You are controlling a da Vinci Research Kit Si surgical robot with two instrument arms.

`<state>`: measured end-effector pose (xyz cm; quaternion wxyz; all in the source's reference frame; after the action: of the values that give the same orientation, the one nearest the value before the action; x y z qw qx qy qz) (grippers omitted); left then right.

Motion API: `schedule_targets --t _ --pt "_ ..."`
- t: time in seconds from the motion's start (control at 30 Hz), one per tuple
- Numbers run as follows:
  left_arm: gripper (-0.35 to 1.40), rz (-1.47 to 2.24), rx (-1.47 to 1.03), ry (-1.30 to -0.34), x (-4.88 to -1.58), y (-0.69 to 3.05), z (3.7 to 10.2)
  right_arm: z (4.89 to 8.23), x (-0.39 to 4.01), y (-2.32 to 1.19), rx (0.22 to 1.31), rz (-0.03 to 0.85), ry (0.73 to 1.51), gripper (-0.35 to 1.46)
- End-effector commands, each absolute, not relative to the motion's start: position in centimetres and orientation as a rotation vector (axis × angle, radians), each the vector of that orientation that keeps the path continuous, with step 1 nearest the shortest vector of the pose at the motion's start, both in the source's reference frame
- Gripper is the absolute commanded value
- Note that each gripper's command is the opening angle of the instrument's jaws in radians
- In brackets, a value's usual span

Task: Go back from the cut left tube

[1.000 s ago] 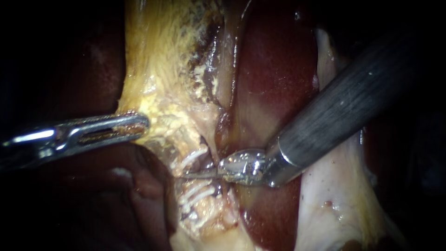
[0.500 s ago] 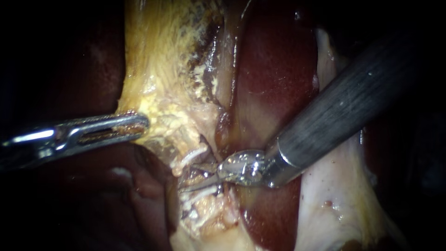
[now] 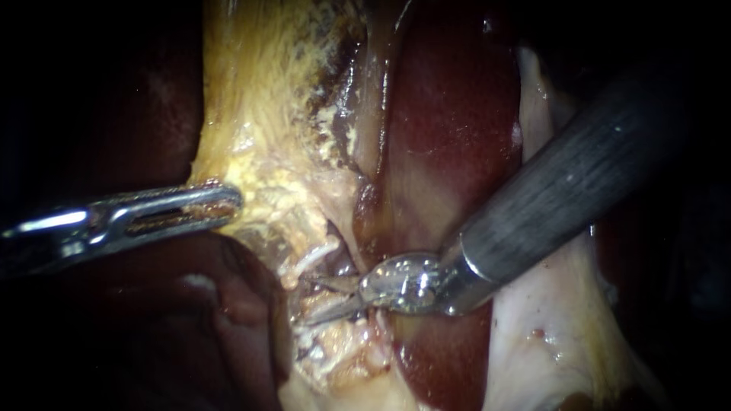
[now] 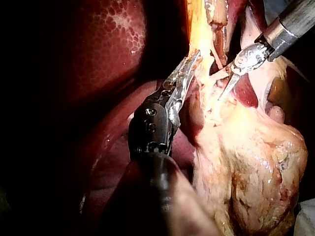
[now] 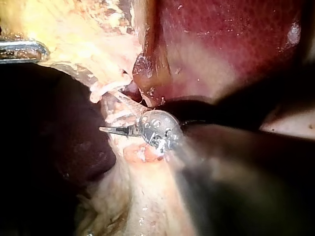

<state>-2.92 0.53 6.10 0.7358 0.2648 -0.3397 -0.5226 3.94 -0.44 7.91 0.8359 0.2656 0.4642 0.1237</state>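
The left tube lies in frayed yellow tissue, a white clip [image 3: 308, 259] on its upper stump and more clips [image 3: 314, 335] on the lower one. The parted ends between them are hard to make out. My right instrument [image 3: 306, 298] comes in from the upper right, its two thin blades open and pointing into the gap between the clips; it also shows in the left wrist view [image 4: 216, 87] and the right wrist view [image 5: 110, 130]. My left instrument [image 3: 221, 202] is shut on the edge of the yellow fatty tissue [image 3: 259, 114] and holds it taut [image 4: 194, 56].
Dark red liver [image 3: 449, 129] lies behind the right shaft and fills the shadowed left side. Pale membrane [image 3: 548, 327] spreads under the right shaft. The fatty mass bulges beside the left instrument [image 4: 246, 162].
The right instrument's blades, shut between the clips a second ago, have opened, and its tip has shifted slightly down and to the right. The left instrument has not moved.
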Motion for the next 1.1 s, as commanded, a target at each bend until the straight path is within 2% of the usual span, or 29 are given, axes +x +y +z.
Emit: schedule_targets --t 0.03,0.3,0.53,0.8,1.1 --pt "-0.35 -1.149 0.58 -0.746 -2.92 0.53 6.12 7.89 3.9 -0.42 0.549 0.246 0.992 1.41" --pt "-0.35 -1.15 0.573 -0.746 -2.85 0.58 6.21 7.7 3.53 -0.29 0.491 0.124 1.049 1.43" --pt "-0.35 -1.15 0.573 -0.746 -2.84 0.59 6.22 7.41 3.08 0.09 0.392 0.054 1.096 1.43" --pt "-0.35 -1.15 0.573 -0.746 -2.84 0.59 6.23 7.07 2.66 0.57 0.286 0.044 1.137 1.43" --pt "-0.35 -1.15 0.566 -0.748 -2.89 0.6 6.39 7.08 2.58 0.63 0.26 0.036 1.136 1.43"
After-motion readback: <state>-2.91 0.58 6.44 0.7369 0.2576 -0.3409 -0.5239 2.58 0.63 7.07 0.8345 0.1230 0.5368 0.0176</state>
